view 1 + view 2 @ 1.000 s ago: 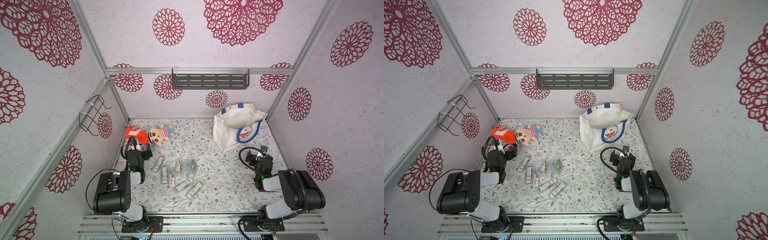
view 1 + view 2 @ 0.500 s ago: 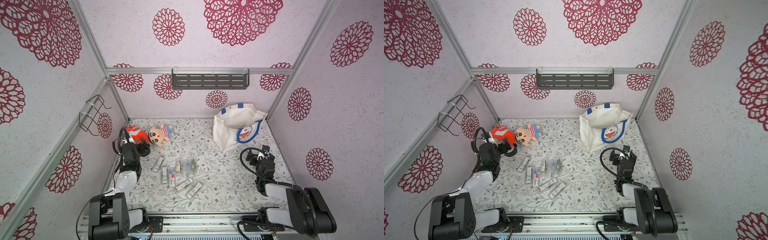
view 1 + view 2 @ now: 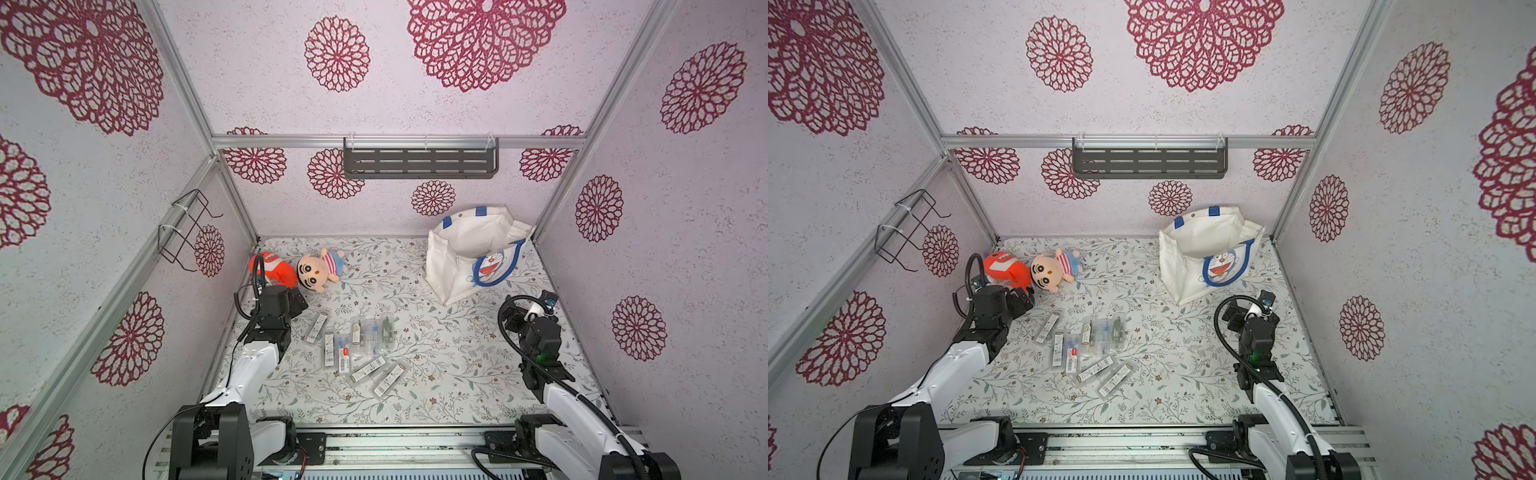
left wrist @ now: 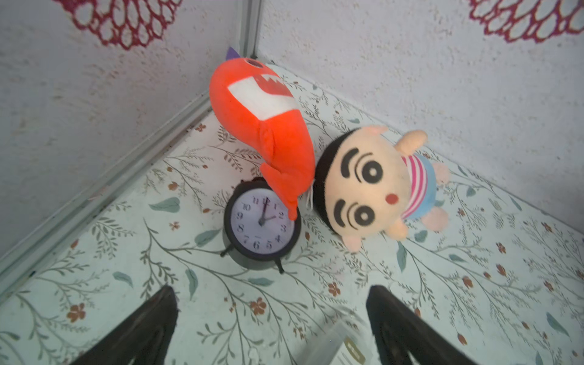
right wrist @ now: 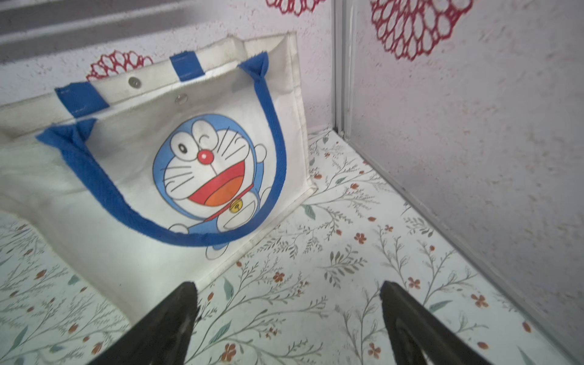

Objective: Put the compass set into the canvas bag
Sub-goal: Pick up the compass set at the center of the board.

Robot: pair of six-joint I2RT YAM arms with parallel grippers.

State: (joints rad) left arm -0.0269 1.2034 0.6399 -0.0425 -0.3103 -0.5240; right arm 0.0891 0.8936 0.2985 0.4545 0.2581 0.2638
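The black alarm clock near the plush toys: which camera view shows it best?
The left wrist view: the clock shows nearly whole, dial readable, with the orange plush lying over its rim. In both top views the left arm hides it. The right wrist view faces the canvas bag instead.

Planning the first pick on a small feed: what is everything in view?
canvas bag: one, cream-white with blue handles, standing open, far right corner
clear packs: about eight, transparent with white labels, scattered mid-table
orange plush: one, orange and white, far left corner
doll plush: one, peach face, striped top, beside the orange plush
clock: one, black rim, white face, under the orange plush's tail
shelf: one, dark grey, back wall
wire rack: one, black, left wall
left tool: black, open, empty, near the clock
right tool: black, open, empty, facing the canvas bag
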